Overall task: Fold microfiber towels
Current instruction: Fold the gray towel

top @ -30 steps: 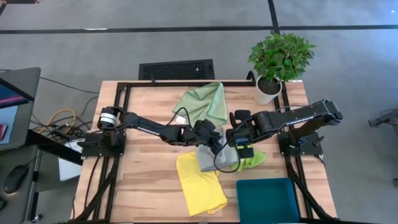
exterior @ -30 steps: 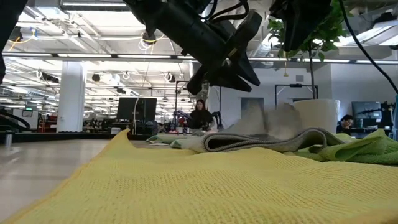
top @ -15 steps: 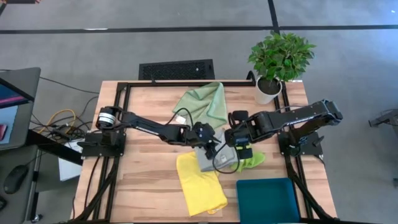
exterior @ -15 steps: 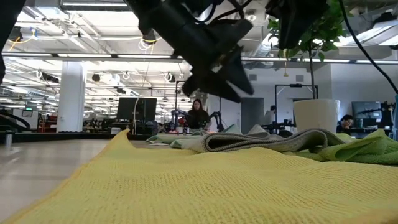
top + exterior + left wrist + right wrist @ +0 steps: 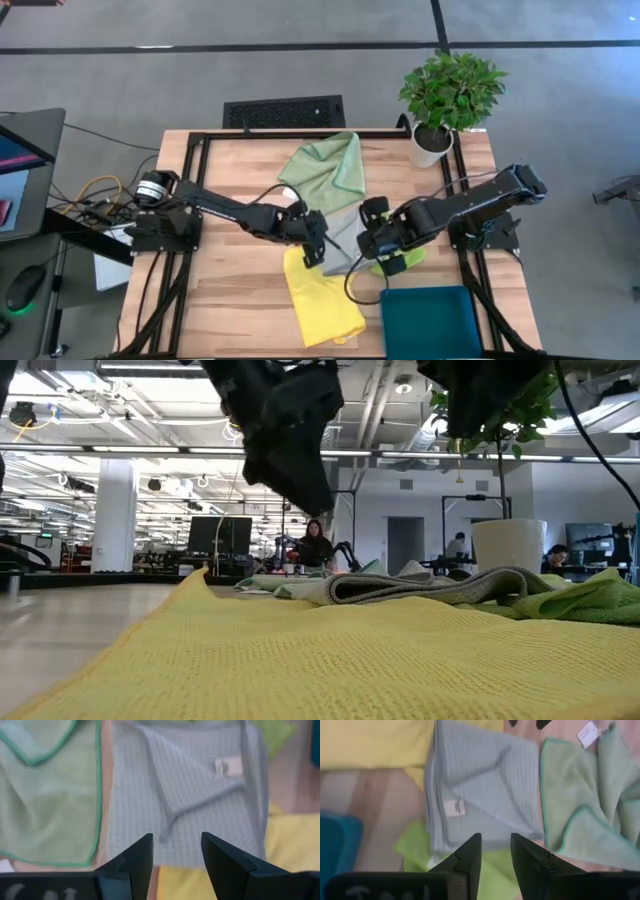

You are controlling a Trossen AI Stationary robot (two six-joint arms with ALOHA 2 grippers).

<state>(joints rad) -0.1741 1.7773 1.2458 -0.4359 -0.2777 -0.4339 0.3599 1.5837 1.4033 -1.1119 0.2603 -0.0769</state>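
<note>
An open-plan robotics lab or industrial office: a wooden table (image 5: 240, 170) on a black frame stands on grey concrete; beyond it, white columns (image 5: 113, 510), ceiling strip lights (image 5: 160, 450), monitors (image 5: 220, 535) and seated people (image 5: 318, 545) at distant workstations.

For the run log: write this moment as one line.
left gripper: open, empty, above grey-blue towel | right gripper: open, empty, above same towel | grey-blue towel: folded, flat, over lime towel, beside yellow towel
</note>
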